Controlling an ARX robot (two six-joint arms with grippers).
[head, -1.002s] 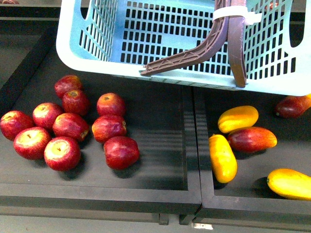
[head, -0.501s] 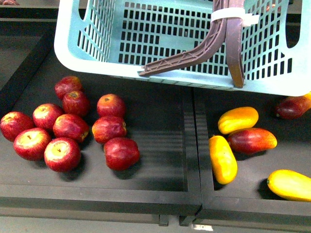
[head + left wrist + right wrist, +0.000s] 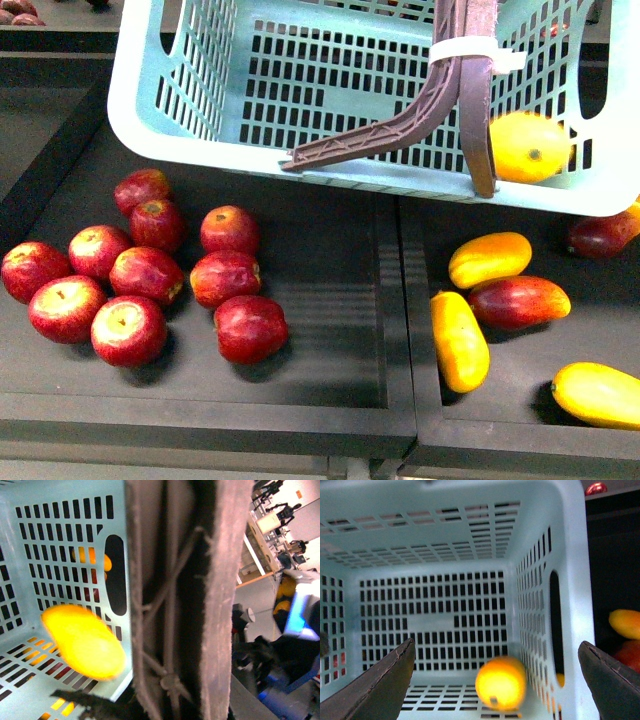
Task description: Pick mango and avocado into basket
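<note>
Basket point(image 3: 150, 120) tilted above the trays. Its handles point(image 3: 150, 605) fill the left wrist view; whether the left claw grips them cannot be told. Mango point(image 3: 528, 147) inside the basket, near its right wall. Right claw point(image 3: 496, 647) spread wide, empty, facing the basket's interior.

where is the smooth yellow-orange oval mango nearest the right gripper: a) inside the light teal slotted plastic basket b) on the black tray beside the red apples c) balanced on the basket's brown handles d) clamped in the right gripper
a: the smooth yellow-orange mango shows within the slotted walls of the light teal plastic basket, beyond the right gripper, whose jaws stand wide apart and hold nothing.
</note>
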